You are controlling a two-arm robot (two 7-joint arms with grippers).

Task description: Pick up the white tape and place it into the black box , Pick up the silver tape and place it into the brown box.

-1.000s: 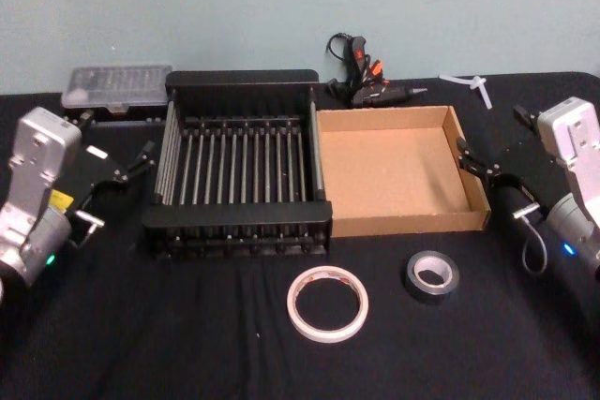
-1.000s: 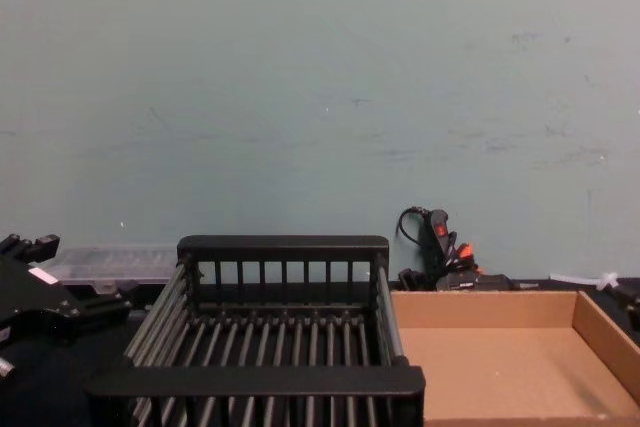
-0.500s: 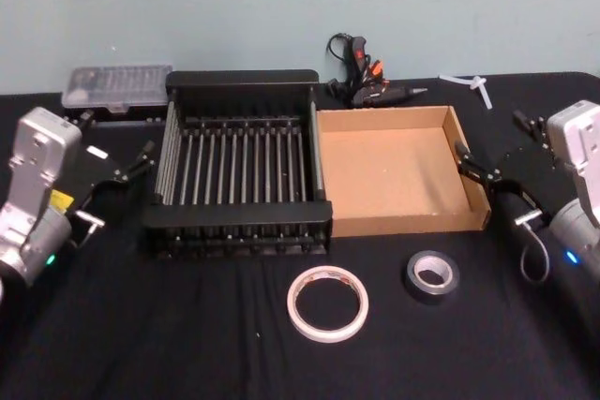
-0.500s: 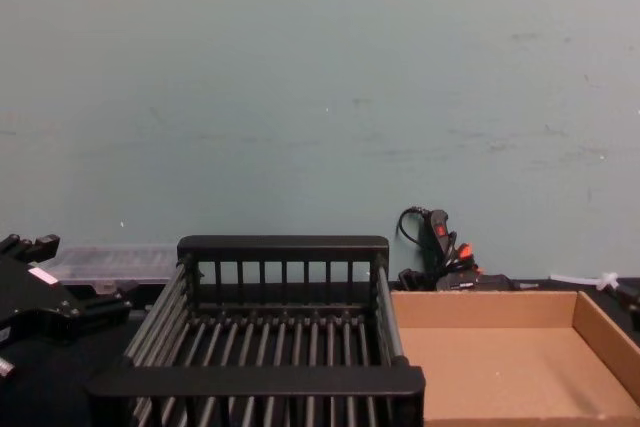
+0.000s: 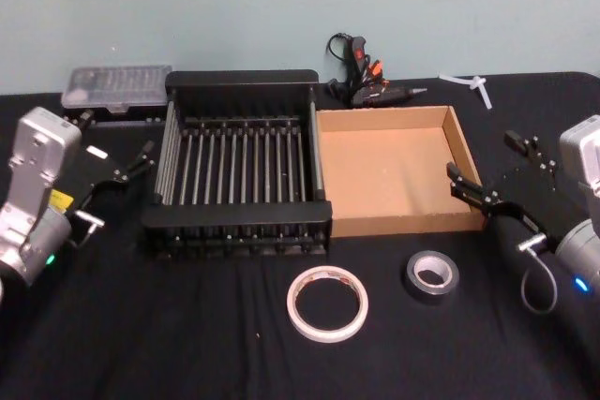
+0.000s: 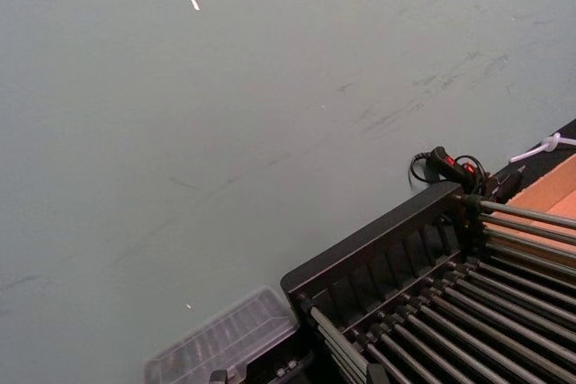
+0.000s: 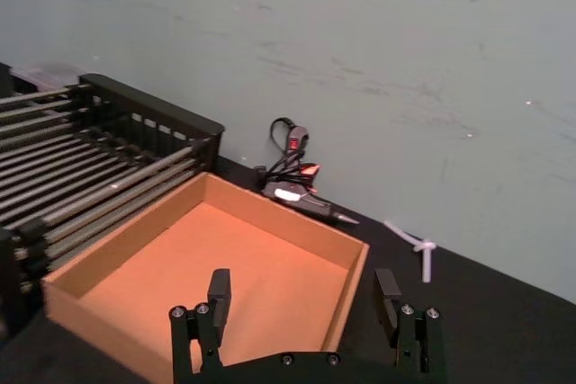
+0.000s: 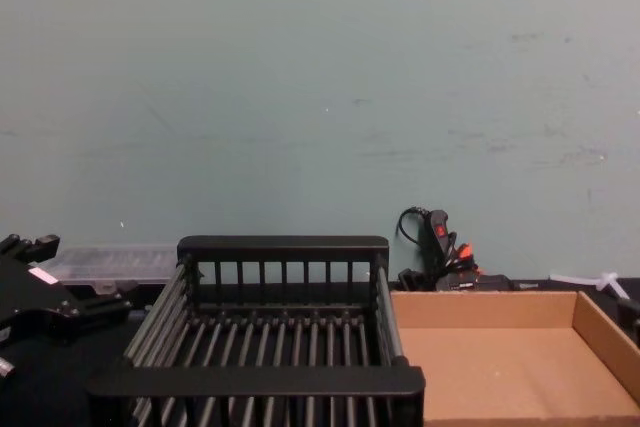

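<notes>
We see the right gripper (image 5: 492, 170), fingers released, astride the brown box's (image 5: 394, 173) corner; silver tape (image 5: 432, 275) lies nearer; left gripper (image 5: 117, 164) fingers released.

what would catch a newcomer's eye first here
The black slatted plastic crate and shallow tan cardboard box, side by side at mid-table. In front of them lie a thin white tape ring and a thick grey-silver roll, with the open right gripper nearby.

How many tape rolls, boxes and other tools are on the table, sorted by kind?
Tape rolls: 2, the white tape and the silver tape.
Boxes: 2, the black box and the brown box.
Clear plastic case: 1.
Glue gun: 1.
White T-shaped piece: 1.
Total: 7.
</notes>
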